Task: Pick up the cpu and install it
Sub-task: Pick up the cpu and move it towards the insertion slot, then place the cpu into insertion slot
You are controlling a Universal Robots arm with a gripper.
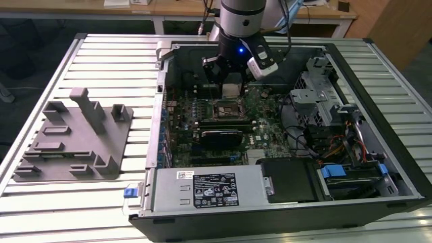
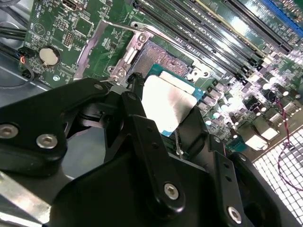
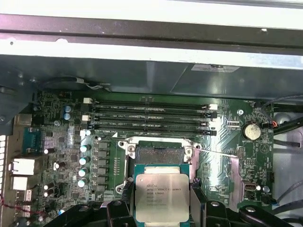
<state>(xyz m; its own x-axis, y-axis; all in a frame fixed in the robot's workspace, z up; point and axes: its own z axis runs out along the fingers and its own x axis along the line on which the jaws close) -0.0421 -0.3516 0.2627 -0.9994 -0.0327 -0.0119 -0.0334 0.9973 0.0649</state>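
My gripper [image 1: 231,87] hangs inside the open computer case, shut on the cpu [image 1: 231,91], a small square chip with a silvery top. In both wrist views the cpu [image 3: 162,191] [image 2: 168,104] sits clamped between black fingers [image 3: 197,201] on two opposite sides. It hovers just above the motherboard, beside the open silvery socket frame [image 1: 224,108]. The socket [image 3: 158,152] [image 2: 163,59] lies bare, with its metal load plate folded back. The cpu is apart from the socket and roughly level.
A black heatsink block [image 1: 219,136] lies on the board nearer the case front. Memory slots [image 3: 151,118] run beside the socket. A drive cage [image 1: 324,98] and cables fill the exterior view's right. A grey tray [image 1: 74,136] stands on the slatted table, at the exterior view's left.
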